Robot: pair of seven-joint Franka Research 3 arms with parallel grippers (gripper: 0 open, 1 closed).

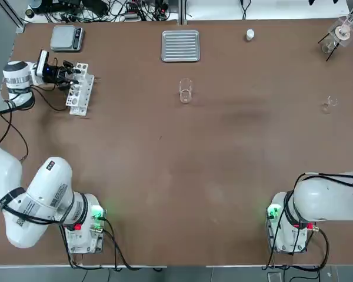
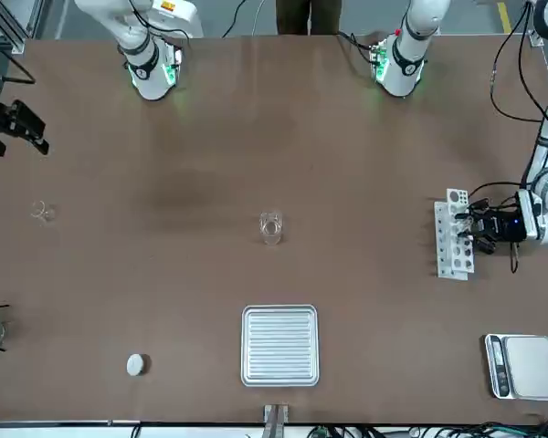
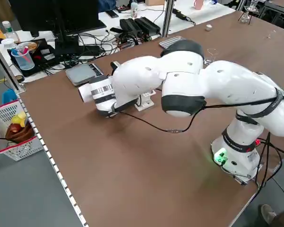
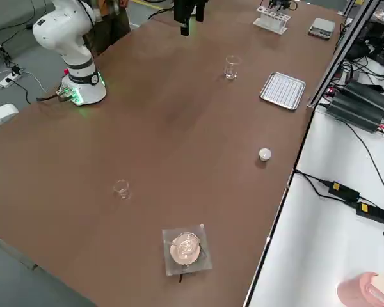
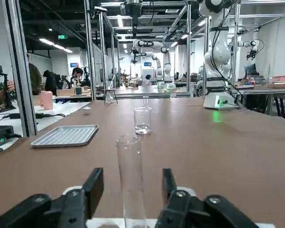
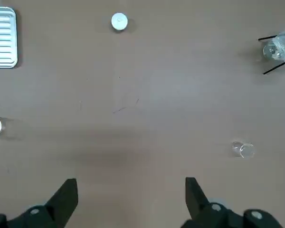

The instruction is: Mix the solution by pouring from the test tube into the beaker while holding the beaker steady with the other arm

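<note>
On the brown counter (image 1: 223, 176), taking the overhead view with twelve o'clock away from the arm bases, we find the small clear glass beaker (image 1: 186, 93) upright near the middle of the far half. The left gripper (image 5: 133, 175) is at the white perforated rack (image 1: 81, 89), at nine o'clock from the beaker; its jaws stand apart on either side of the tall clear glass test tube (image 5: 131, 180), with no grip on it visible. The right gripper (image 6: 131, 192) hangs over the counter at roughly four o'clock from the beaker, jaws wide and holding nothing. We judge both glass items light, rigid, slippery and easily broken; whether the tube holds liquid we cannot tell. We recommend a gentle, level grip on the tube's upper wall, below its mouth, and a straight lift clear of the rack before any tilting. The beaker should be taken low on its wall, leaving the rim free. Between rack and beaker we note open counter. The ribbed metal tray (image 1: 180, 46) lies at twelve o'clock from the beaker, so we advise the right arm approach from three to four o'clock, clearing the tiny clear glass vessel (image 1: 329, 104) just past three.
</note>
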